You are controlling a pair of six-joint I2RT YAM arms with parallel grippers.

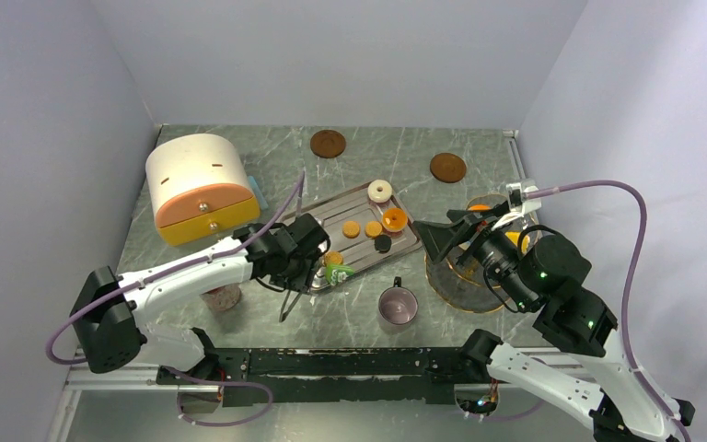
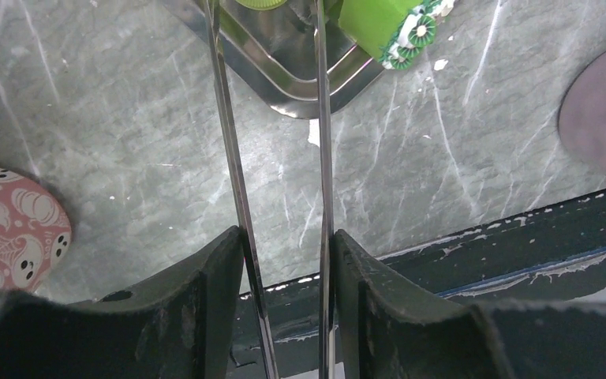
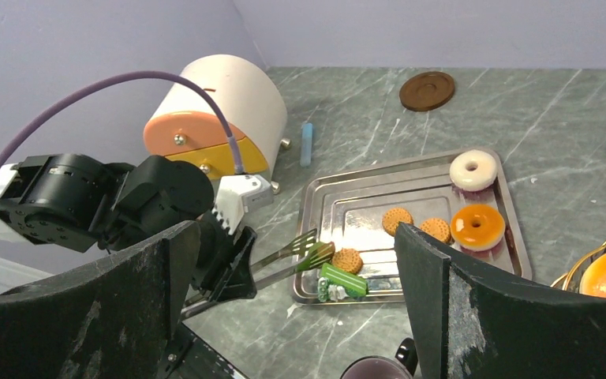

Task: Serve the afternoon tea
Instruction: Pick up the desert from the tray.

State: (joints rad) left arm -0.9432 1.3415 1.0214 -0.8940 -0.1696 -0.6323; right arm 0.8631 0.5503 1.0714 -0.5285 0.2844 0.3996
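Left claw (image 2: 284, 246) is half closed, clamping metal tongs (image 2: 320, 118) whose tips sit beside a biscuit (image 3: 347, 260) at the near corner of the tray (image 3: 339, 207); best to squeeze gently and lift level. Right claw (image 1: 448, 241) hangs wide open, empty.

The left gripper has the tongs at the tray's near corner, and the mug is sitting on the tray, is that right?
Not quite. The mug stands on the table in front of the tray, not on it; the top view shows this. The left gripper does have the tongs at the tray's near corner.
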